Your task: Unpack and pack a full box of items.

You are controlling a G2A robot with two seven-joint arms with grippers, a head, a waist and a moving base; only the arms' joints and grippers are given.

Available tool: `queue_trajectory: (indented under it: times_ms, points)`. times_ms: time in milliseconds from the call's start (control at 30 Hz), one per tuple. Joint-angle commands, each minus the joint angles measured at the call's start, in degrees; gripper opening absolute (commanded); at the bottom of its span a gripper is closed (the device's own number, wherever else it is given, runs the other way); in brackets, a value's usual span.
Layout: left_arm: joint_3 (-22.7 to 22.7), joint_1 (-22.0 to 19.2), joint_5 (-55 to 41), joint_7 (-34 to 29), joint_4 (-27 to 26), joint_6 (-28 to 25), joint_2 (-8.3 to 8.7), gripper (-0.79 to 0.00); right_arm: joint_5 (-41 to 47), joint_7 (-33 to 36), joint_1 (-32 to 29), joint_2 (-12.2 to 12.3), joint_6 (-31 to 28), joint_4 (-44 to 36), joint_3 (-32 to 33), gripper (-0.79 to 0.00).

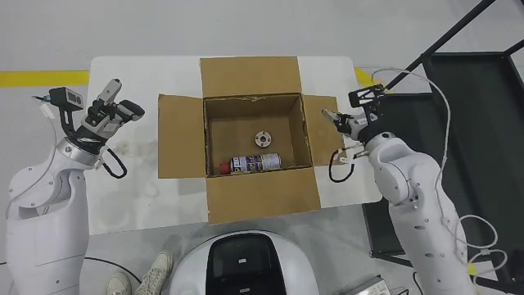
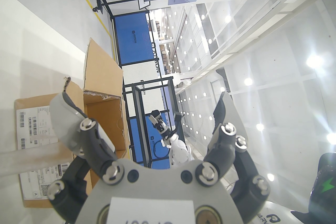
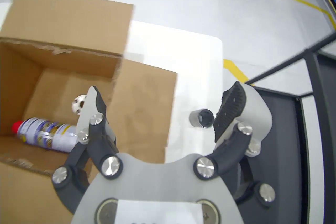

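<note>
left end effector (image 2: 143, 104) and right end effector (image 3: 164, 93) released; unpacking seems nearly done, spray can (image 1: 255, 162) and flange (image 1: 263, 139) left in box (image 1: 250, 75).

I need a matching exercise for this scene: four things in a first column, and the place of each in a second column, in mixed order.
1. spray can
2. metal disc
3. small metal cylinder
4. left gripper

A. on the table, outside the box, beside a flap
B. lying on its side in the box, by the wall nearest the robot
C. open, above the table's left part
D. flat on the box floor, near the middle

Pairs: 1-B, 2-D, 3-A, 4-C.
</note>
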Motion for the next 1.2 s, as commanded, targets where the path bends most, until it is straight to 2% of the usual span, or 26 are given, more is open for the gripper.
queue_trajectory:
  times_ms: [0, 133, 300, 1167]
  points:
    - [0.0, 0.0, 0.0, 0.0, 0.0, 0.0, 0.00, 0.000, -2.0, 2.7, 0.9, 0.0, -2.0, -1.9, -2.9, 0.000]
    - [0.0, 0.0, 0.0, 0.0, 0.0, 0.0, 0.00, 0.000, -5.1, 7.0, 4.4, -0.2, -2.8, -1.7, -8.0, 0.000]
    - [0.0, 0.0, 0.0, 0.0, 0.0, 0.0, 0.00, 0.000, -3.8, 9.6, 8.2, -0.8, -2.3, 1.1, -13.0, 0.000]
    - [0.0, 0.0, 0.0, 0.0, 0.0, 0.0, 0.00, 0.000, -3.8, 9.6, 8.2, -0.8, -2.3, 1.1, -13.0, 0.000]
